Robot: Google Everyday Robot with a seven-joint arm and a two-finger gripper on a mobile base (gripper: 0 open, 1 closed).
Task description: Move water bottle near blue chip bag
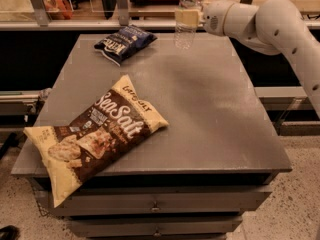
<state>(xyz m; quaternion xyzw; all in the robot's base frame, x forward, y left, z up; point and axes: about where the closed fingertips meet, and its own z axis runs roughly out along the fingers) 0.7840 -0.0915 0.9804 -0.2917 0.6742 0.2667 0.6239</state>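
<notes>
Presently, tool: pinching bottle at mid-body, upright for steady carrying.
Position: counter's far edge.
Blue bag: far-left corner; gap not yet closed.

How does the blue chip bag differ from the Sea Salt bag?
The blue chip bag is far smaller than the Sea Salt bag. It is dark blue; the Sea Salt bag is tan and brown. It lies near the table's far edge; the Sea Salt bag overhangs the near left corner. Both lie flat. The gripper holds the water bottle right of the blue chip bag.
</notes>
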